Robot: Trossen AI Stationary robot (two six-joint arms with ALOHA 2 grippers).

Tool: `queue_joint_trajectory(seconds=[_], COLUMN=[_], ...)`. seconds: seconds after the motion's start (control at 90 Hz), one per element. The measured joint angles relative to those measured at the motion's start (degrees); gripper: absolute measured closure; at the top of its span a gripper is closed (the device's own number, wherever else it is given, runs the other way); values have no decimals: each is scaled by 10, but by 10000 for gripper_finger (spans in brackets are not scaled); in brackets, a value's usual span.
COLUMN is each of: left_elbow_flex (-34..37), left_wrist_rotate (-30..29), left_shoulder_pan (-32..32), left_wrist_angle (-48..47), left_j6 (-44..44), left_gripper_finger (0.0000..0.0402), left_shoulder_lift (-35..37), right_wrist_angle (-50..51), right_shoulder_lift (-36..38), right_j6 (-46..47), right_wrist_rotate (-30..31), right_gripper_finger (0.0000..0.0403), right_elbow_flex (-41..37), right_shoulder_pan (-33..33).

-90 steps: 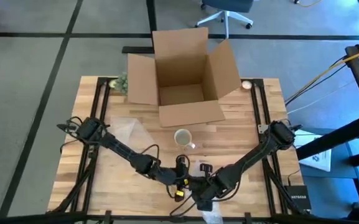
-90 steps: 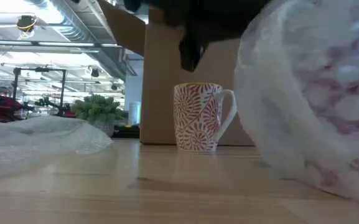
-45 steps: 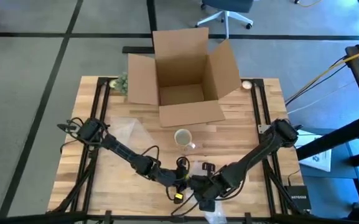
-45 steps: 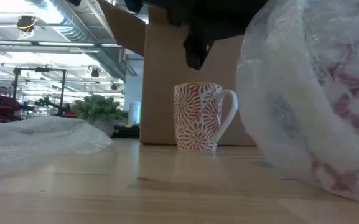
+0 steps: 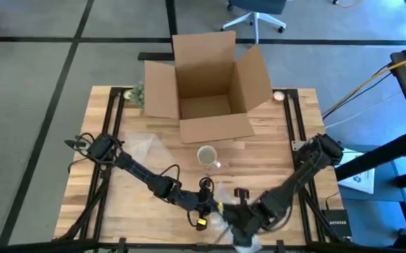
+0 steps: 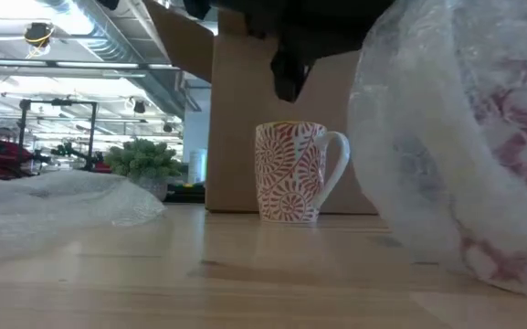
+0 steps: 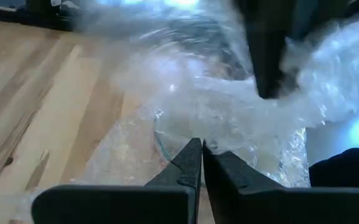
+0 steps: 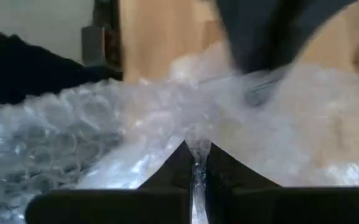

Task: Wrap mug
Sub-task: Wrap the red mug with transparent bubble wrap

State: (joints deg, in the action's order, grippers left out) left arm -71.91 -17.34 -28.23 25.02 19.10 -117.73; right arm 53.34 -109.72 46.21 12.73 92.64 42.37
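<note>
Both grippers, left (image 7: 201, 149) and right (image 8: 195, 152), pinch your clear bubble-wrap sheet (image 7: 229, 106) at the table's near edge; the red-patterned white mug (image 5: 207, 155) stands beyond them, toward the cardboard box (image 5: 206, 88).

One legible marking: "NETGEAR" printed on a dark device (image 5: 337, 223) at the table's (image 5: 273, 151) near right corner; nothing else readable.

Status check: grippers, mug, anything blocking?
Left gripper and right gripper both shut on bubble wrap, near table edge. Mug upright, unwrapped, before cardboard box. Nothing blocking.
</note>
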Motion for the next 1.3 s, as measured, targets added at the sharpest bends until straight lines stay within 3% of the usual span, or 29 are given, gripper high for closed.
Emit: queue_joint_trajectory(seconds=[0.422, 0.611, 1.067, 1.3], left_elbow_flex=[-24, -39, -47, -46], left_wrist_rotate=[15, 12, 34, 27], left_shoulder_pan=[-4, -14, 0, 4], left_wrist_angle=[1, -5, -4, -7], left_j6=[-20, -57, -2, 2], left_gripper_finger=[401, 401, 401, 401], left_shoulder_lift=[2, 20, -45, -46], right_wrist_angle=[-8, -11, -10, 59], right_shoulder_lift=[-55, -49, -42, 1], right_j6=[29, 25, 15, 12], right_wrist_rotate=[9, 17, 11, -8], right_gripper_finger=[402, 402, 402, 402], right_elbow_flex=[-34, -33, -35, 6], right_shoulder_pan=[-38, -36, -38, -29])
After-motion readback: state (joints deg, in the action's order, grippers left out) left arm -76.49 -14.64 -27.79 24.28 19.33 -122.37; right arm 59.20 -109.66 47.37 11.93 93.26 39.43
